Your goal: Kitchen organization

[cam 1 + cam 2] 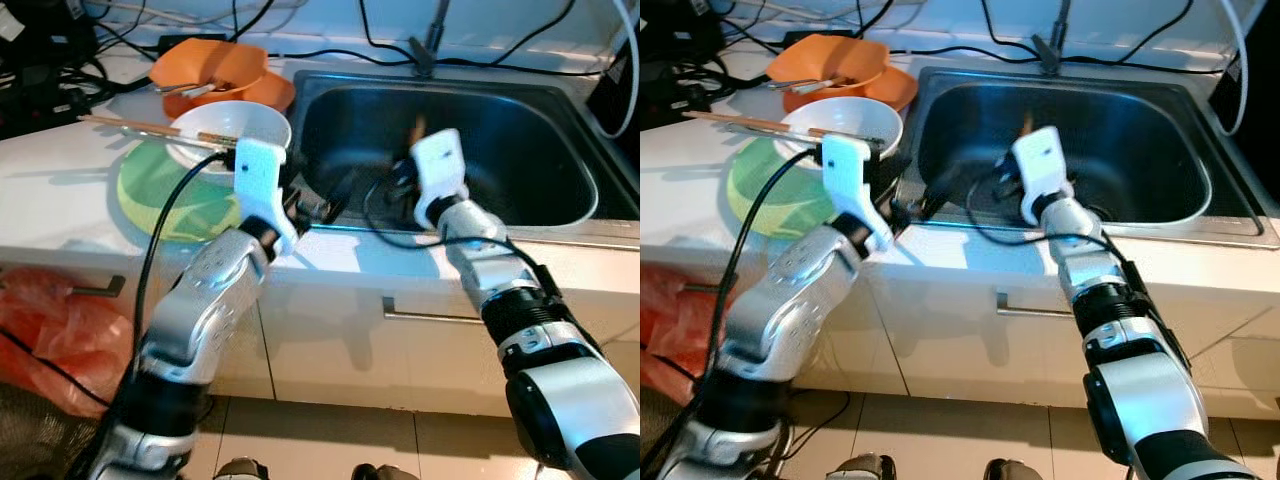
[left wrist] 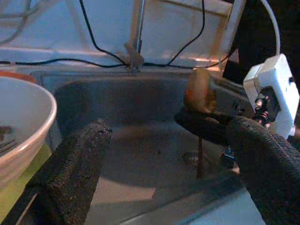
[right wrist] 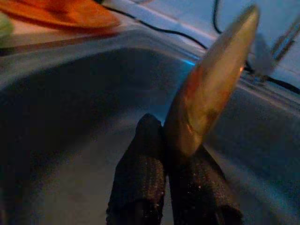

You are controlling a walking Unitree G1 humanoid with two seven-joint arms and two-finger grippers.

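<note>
White counter (image 1: 60,190), steel sink (image 1: 520,150); right tool (image 3: 176,154) clamps wooden spoon (image 3: 211,89); left tool (image 2: 164,154) spread, empty.

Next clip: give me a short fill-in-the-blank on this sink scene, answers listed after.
1. The right gripper holds a wooden spoon over the ____.
2. The left gripper's fingers are ____.
3. Chopsticks lie across the ____ bowl.
4. That bowl sits on a ____ plate.

Missing words: sink; open; white; green
</note>
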